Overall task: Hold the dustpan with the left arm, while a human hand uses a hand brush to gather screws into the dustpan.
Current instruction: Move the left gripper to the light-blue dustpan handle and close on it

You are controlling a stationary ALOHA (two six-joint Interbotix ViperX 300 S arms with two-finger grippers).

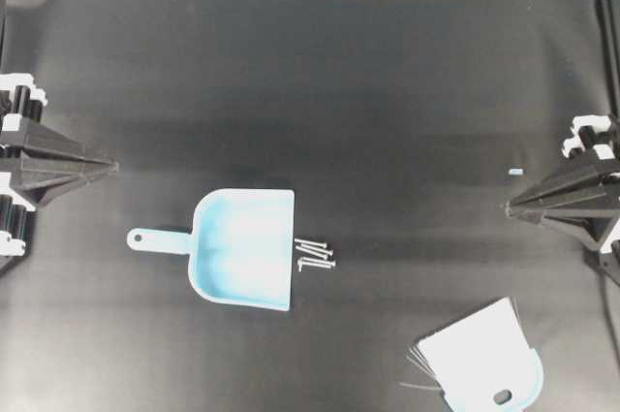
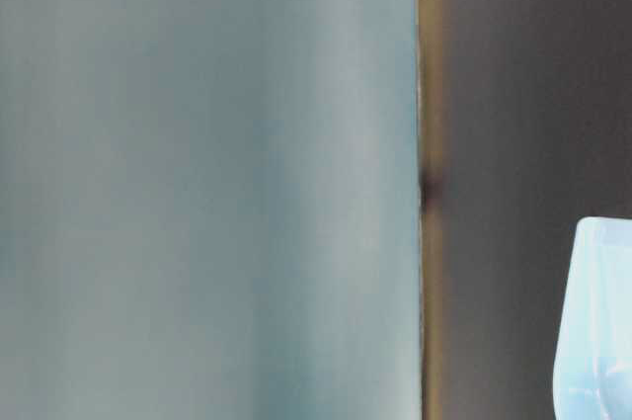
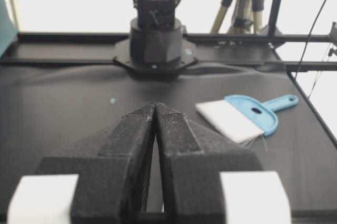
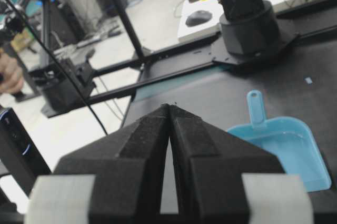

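1. The dustpan lies flat near the middle of the black table, its handle pointing toward the left arm and its open lip toward the right. It looks like thin moulded plastic: probably light, fairly stiff and smooth, so it may skate under the brush's push unless it is pinned. The short handle, with its round hole, looks the best place to grip.
2. The brush rests near the table's lower right corner, well apart from the dustpan. No hand is on it.
3. The left gripper sits at the left edge with its fingers pressed together on nothing.
4. The right gripper is likewise closed and empty at the right edge.
5. The screws lie bunched just beside the lip; small, hard and likely to roll.
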